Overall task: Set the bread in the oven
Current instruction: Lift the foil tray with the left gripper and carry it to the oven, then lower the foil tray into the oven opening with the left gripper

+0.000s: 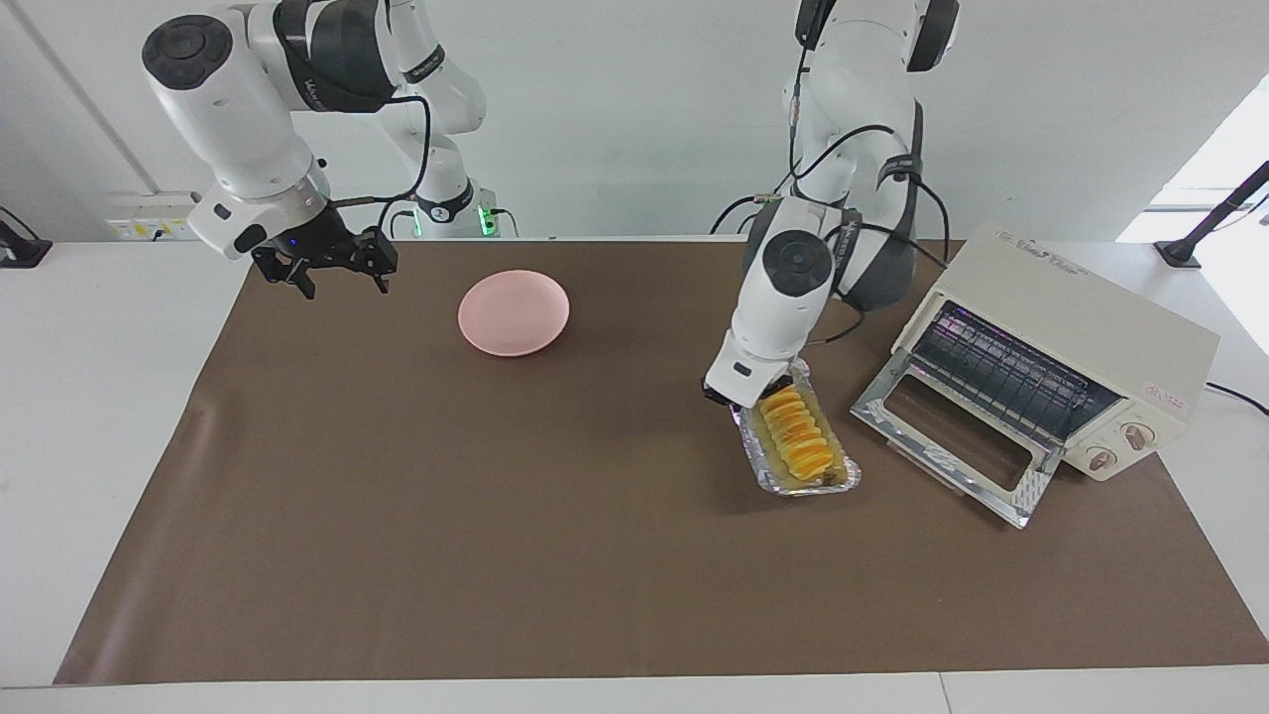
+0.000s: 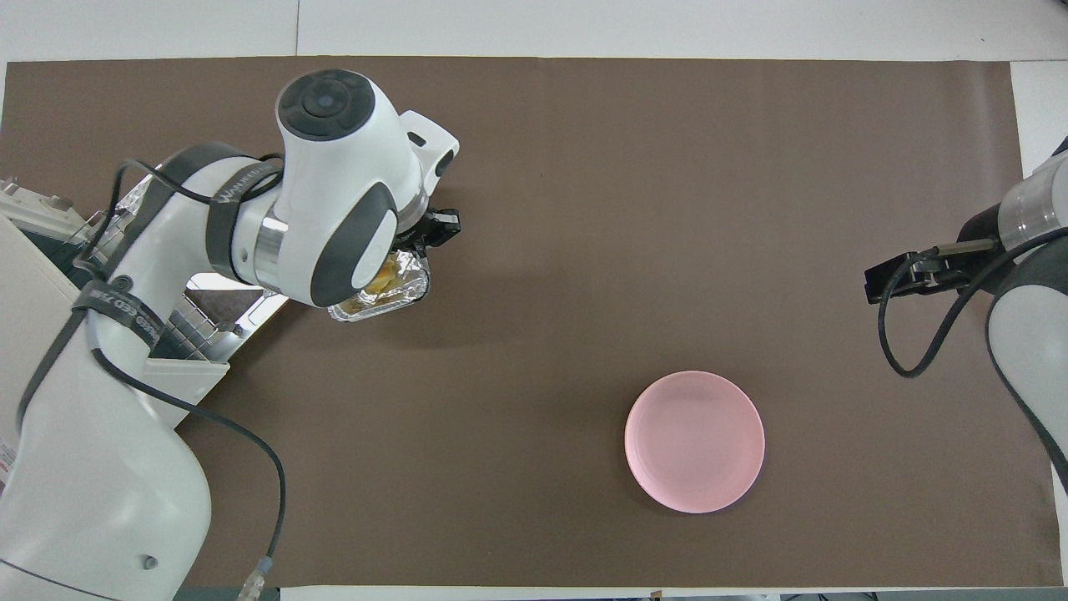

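Bright, even indoor light, soft shadows under the arms, window glare at one edge, sharp focus throughout.
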`<state>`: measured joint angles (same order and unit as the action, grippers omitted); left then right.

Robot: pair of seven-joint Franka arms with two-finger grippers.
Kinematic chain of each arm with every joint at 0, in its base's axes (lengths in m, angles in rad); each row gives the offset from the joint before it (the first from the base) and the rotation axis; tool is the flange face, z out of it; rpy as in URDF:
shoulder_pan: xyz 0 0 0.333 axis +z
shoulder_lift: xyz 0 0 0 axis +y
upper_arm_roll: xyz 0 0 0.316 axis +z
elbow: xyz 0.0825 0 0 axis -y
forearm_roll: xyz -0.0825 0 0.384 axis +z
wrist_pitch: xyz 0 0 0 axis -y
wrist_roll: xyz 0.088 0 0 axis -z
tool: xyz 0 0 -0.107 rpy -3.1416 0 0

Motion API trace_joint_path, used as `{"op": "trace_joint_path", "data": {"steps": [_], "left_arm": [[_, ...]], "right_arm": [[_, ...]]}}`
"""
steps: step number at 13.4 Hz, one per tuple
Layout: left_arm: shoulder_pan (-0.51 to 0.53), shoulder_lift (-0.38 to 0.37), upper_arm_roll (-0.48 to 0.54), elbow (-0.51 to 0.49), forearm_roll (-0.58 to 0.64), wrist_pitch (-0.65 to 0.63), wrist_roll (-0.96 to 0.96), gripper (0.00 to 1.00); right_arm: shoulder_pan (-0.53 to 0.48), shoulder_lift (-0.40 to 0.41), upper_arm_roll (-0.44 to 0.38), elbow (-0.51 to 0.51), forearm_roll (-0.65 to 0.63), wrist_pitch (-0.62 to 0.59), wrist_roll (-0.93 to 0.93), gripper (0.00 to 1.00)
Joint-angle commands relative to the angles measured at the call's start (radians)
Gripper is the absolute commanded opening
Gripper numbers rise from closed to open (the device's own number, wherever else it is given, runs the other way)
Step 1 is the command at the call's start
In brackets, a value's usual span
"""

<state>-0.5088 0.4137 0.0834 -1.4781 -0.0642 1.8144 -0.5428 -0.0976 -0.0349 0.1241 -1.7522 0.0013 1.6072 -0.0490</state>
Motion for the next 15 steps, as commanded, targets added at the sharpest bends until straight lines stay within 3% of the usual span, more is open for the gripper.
{"op": "trace_joint_path", "data": {"steps": [1,5,9,15], "left_arm": [[0.004,0.005,0.087,0.059,-0.006,-0.064,-0.058,0.00],[0.006,0.008,0.249,0.044,0.003,-0.133,-0.195,0.00],[0.079,-0.003,0.272,-0.007,0.001,-0.135,-0.192,0.00],[0.098,-0.035,0.346,-0.106,0.006,-0.141,-0.197,0.00]], "right_arm": [[-0.019,-0.030,0.014,-0.024,-0.015,0.005,-0.026,1.00],[-0.017,-0.030,0.015,-0.023,-0.014,0.003,-0.026,1.00],[-0.017,-0.030,0.015,-0.023,-0.014,0.003,-0.028,1.00],[-0.017,-0.030,0.015,-0.023,-0.014,0.003,-0.026,1.00]]}}
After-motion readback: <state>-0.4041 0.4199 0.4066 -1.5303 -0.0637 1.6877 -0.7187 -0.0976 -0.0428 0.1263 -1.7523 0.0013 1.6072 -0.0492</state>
